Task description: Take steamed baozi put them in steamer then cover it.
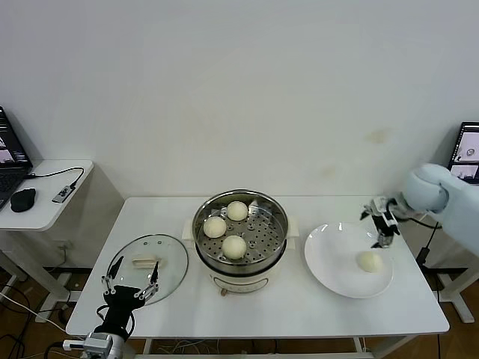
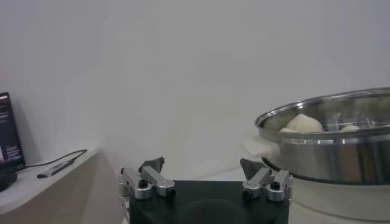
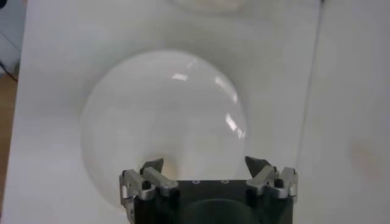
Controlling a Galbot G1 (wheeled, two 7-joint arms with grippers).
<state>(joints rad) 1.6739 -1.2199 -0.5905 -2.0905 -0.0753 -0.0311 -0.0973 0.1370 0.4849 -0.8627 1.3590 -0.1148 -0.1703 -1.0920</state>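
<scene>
We count three baozi (image 1: pixel 234 246) already on the perforated tray of the steamer (image 1: pixel 239 233) at the centre of the head view, and a fourth baozi (image 1: pixel 369 261) alone on the plate (image 1: pixel 329 262) at the right of the frame. So we judge the loading step nearly done, with one bun to move and the covering not yet begun.

The right gripper (image 1: pixel 382 224) hangs over the plate's far edge, just up and right of that bun, its fingers spread apart and holding nothing; in its wrist view the plate (image 3: pixel 164 115) fills the frame ahead of the open fingers (image 3: pixel 259 164), though the bun itself shows only faintly there.

The cover (image 1: pixel 147 268) lies flat on the table (image 1: pixel 299 299) at the lower left, beside the steamer. The left gripper (image 1: pixel 132 283) waits at its near edge, also spread and empty.

Next, we think the right gripper must drop onto the last bun, close gently so the soft dough is not crushed, and carry it to the free spot on the tray. Then the cover goes on.
</scene>
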